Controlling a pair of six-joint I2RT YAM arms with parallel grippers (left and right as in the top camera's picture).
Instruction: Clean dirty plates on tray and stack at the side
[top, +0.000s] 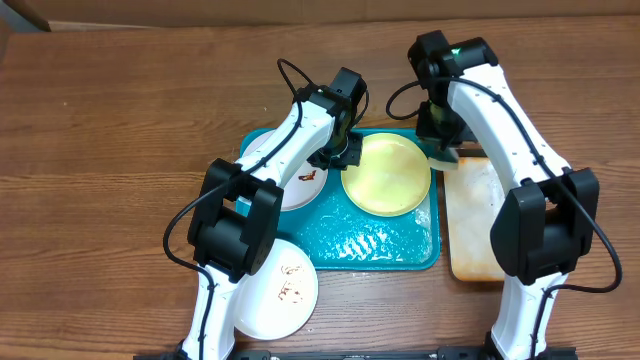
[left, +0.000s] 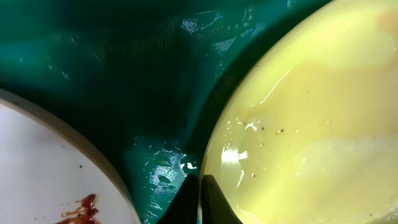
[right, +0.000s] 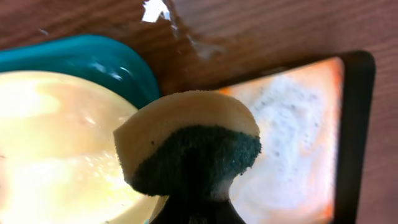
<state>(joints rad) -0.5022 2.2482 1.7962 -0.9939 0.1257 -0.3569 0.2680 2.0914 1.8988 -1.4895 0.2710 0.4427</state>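
Pale yellow-green round plate (top: 386, 174) lying wet on the large teal plastic tray (top: 380, 250), far right part.
Left hand (left: 200, 196) closed on the plate's left rim; right hand (right: 189, 208) grips a yellow sponge with a dark green scouring face (right: 186, 143) at the plate's right edge.

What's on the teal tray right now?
On the tray: the yellow-green plate and, at its left edge, a smeared white plate. The left arm covers part of that plate.
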